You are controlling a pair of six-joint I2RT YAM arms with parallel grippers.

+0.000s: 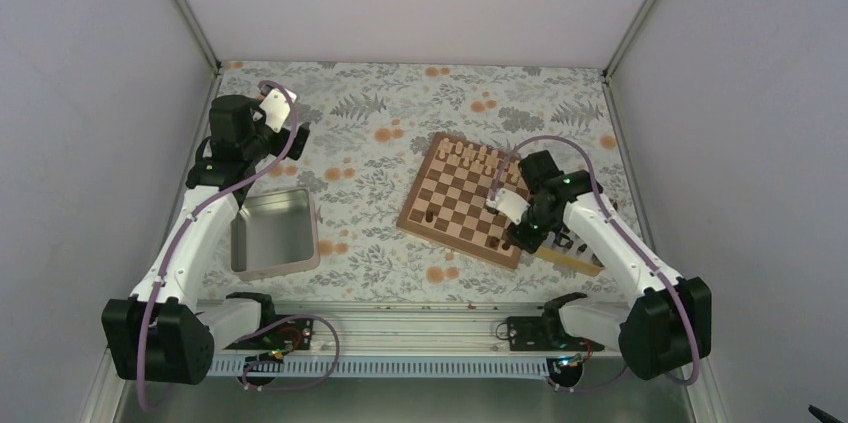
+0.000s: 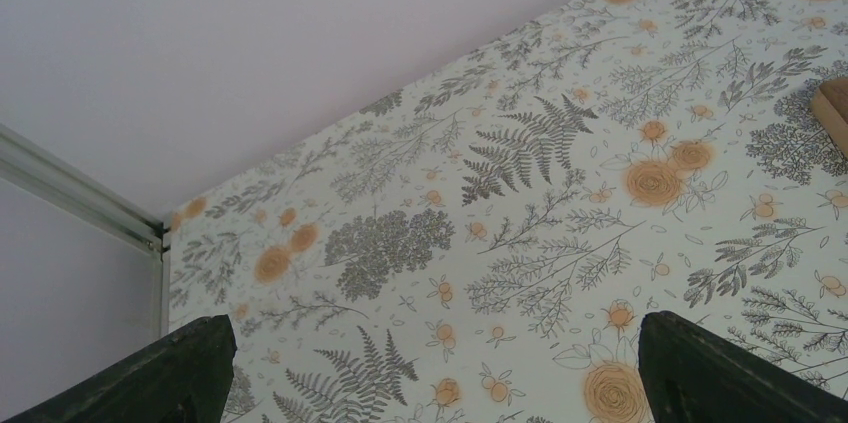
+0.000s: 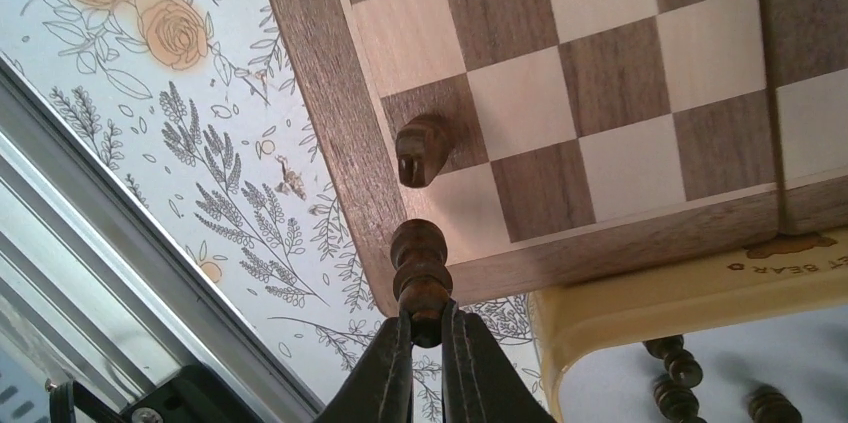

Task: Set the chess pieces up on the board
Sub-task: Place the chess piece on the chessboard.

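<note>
Over the desk [image 1: 380, 158] the left jaws are held wide. At a corner of the board [image 1: 470, 198], 1 dark piece [image 3: 420, 268] is gripped by the right jaws; placement upright on a free back-row square is called for.

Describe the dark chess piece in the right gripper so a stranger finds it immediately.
Start at the square wooden chessboard with light and dark brown checks, at its near right corner. There the black two-finger right gripper pinches a dark brown turned wooden piece with a beaded stem. Unlike the dark brown horse-headed knight standing on a nearby square, it is clamped between fingers.
</note>
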